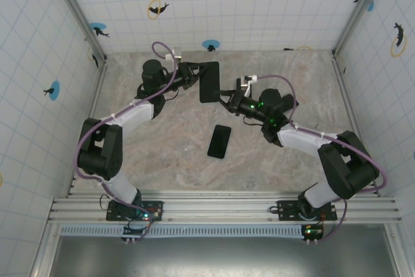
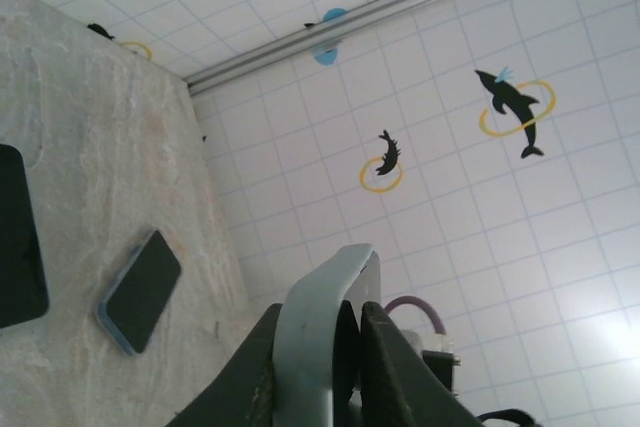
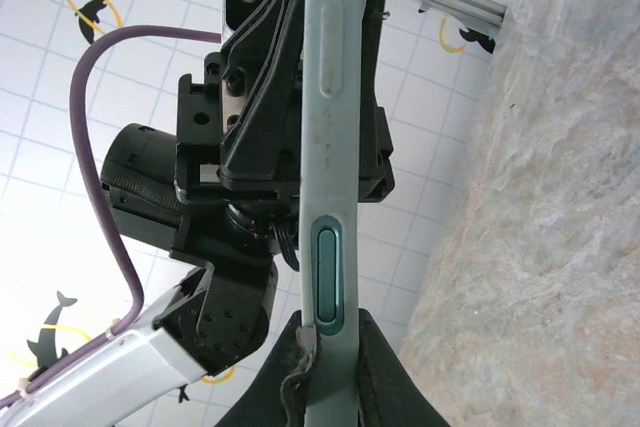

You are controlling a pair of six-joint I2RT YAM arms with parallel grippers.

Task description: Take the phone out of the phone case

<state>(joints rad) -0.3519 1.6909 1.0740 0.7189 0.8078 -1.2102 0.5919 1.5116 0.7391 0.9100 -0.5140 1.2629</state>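
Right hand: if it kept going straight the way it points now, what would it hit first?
Likely the left hand, clamped on the far end of the same phone case; how far off is unclear.

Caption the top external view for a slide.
Left gripper and right gripper clamp opposite sides of the phone case above the table; a dark phone lies nearer the bases.

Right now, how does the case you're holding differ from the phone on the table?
The case hangs above the table, clamped at opposite edges by the left pincer and the right pincer. The phone lies flat on the table, untouched. The case is also farther back, toward the rear wall, than the phone. Both are dark-faced rectangles with bluish edges.
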